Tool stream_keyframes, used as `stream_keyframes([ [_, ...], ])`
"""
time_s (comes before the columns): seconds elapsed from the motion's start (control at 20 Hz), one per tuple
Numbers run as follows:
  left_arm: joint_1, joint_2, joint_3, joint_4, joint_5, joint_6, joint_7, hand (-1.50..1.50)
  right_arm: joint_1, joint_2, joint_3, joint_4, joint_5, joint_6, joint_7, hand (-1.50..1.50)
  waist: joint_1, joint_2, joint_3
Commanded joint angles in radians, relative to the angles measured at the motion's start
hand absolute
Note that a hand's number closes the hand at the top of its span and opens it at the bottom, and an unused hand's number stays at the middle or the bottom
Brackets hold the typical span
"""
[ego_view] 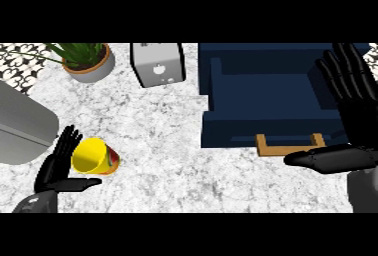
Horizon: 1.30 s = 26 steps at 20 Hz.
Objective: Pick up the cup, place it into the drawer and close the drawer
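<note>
The yellow cup stands upright on the worktop at eight o'clock, the left hand beside it, fingers straight. The right hand, fingers spread, hangs at three o'clock over the open blue drawer.

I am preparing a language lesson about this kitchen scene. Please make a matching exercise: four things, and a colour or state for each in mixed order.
Things:
1. cup
2. drawer
3. potted plant
4. drawer handle

Descriptions:
a. dark blue, open
b. yellow, beside the left hand
c. wooden brown
d. green leaves, grey pot

Pairs: 1-b, 2-a, 3-d, 4-c
</note>
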Motion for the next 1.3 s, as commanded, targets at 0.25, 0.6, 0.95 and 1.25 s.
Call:
stream_keyframes([
  [0.25,-0.063,-0.02,0.0,0.119,-0.028,-0.01,-0.16,-1.5,-0.016,0.02,0.022,0.012,0.029,-0.018,0.004,-1.5,-0.009,0.005,-0.002],
  [0.6,-0.087,-0.034,-0.008,0.141,-0.039,-0.03,-0.168,-1.5,-0.013,-0.021,-0.018,0.007,-0.011,0.016,0.027,-1.5,-0.012,0.006,-0.002],
  [0.95,-0.105,-0.064,-0.012,0.14,-0.028,-0.139,-0.149,-1.5,-0.011,-0.012,-0.012,-0.003,-0.021,0.019,0.029,-1.5,-0.009,0.005,-0.002],
  [1.25,-0.077,-0.089,-0.026,0.057,-0.053,0.017,-0.305,1.5,-0.036,-0.011,-0.009,0.016,0.016,-0.006,0.026,-1.5,-0.008,0.008,-0.003],
])
